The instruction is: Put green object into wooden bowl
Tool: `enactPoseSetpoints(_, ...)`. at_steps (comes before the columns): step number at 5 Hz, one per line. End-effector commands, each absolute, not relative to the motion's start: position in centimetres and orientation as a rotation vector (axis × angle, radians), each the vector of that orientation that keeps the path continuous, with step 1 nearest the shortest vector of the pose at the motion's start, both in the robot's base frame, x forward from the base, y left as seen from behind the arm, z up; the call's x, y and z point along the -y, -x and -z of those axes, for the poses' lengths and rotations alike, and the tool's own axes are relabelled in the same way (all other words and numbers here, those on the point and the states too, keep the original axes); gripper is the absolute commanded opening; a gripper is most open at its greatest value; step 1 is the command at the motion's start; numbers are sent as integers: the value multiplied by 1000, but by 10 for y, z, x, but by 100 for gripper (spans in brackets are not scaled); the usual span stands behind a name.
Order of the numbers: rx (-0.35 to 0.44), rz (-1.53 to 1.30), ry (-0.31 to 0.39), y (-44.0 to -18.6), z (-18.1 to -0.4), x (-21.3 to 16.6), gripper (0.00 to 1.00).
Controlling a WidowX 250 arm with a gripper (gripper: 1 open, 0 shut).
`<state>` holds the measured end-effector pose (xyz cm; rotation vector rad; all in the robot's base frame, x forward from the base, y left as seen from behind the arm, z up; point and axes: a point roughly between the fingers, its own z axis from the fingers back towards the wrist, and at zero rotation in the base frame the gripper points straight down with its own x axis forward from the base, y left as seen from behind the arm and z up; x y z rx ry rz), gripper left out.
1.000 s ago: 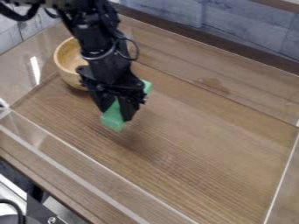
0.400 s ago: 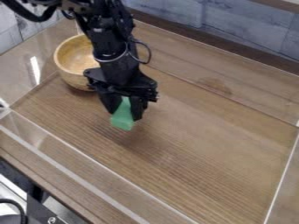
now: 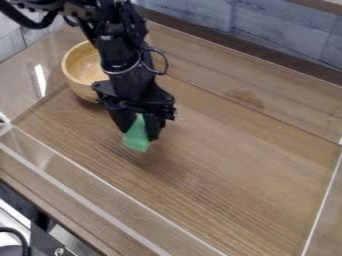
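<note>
Fingers (image 3: 138,128) clamp the small bright-green rectangular block (image 3: 136,138), shifted slightly left since a moment ago; round tan wooden bowl (image 3: 80,66) waits at 11 o'clock.

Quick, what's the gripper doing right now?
Gripper: closed on the green block, just above the table.

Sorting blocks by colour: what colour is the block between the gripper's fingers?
Bright green block, shown clearly in the camera view, the only one.
</note>
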<state>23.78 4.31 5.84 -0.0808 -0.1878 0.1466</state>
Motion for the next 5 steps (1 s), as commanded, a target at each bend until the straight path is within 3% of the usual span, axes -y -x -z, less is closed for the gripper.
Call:
enactPoseSetpoints(1,240,-104,76,-243,-71,-46,0)
enactPoseSetpoints(2,242,-39,86,-243,-73,-55,0)
enactPoseSetpoints(4,276,-42,111,-249,-130,-85,0)
enactPoseSetpoints(5,279,-59,104,-252,-127,-107,0)
